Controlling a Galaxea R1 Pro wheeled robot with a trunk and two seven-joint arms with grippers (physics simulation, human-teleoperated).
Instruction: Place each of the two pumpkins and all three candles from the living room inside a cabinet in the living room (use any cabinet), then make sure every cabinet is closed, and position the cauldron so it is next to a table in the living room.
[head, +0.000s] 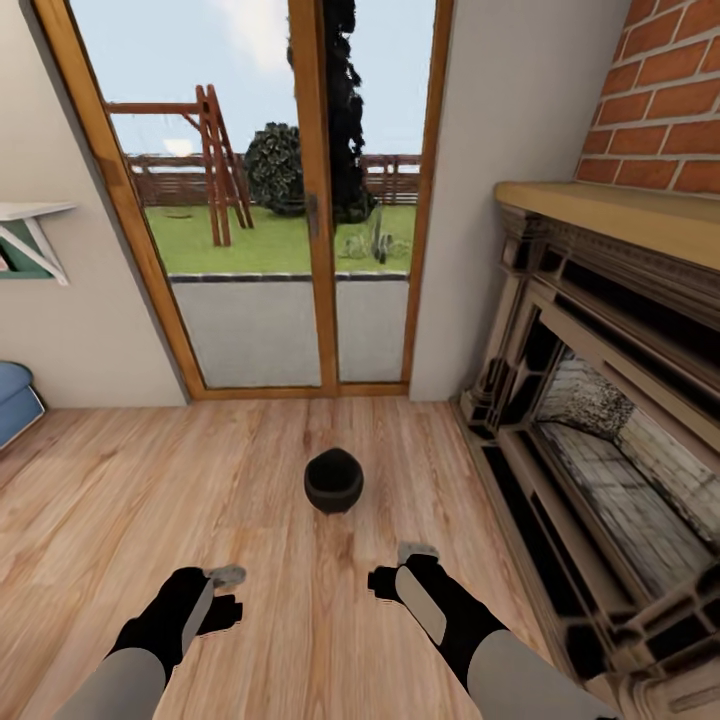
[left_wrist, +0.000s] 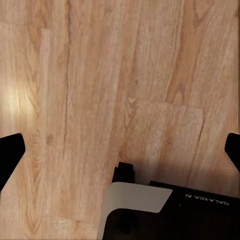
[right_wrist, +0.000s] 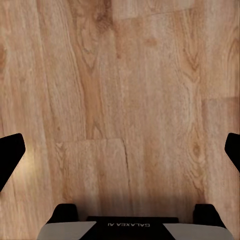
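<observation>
Since the cauldron (head: 333, 480) sits on the floor (head: 200, 500) ahead between door (head: 300, 200) and fireplace (head: 600, 400), roll closer and centre it between the left pincer (head: 222, 590) and right pincer (head: 400, 570), both wide open, empty.

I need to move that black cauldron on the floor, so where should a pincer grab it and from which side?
Probably the rim of the cauldron, from above. It sits upright on the wooden floor with its wide mouth up, and its rounded body gives no flat side. One finger inside the near lip and one outside looks best; both pincers are short of it.
</observation>
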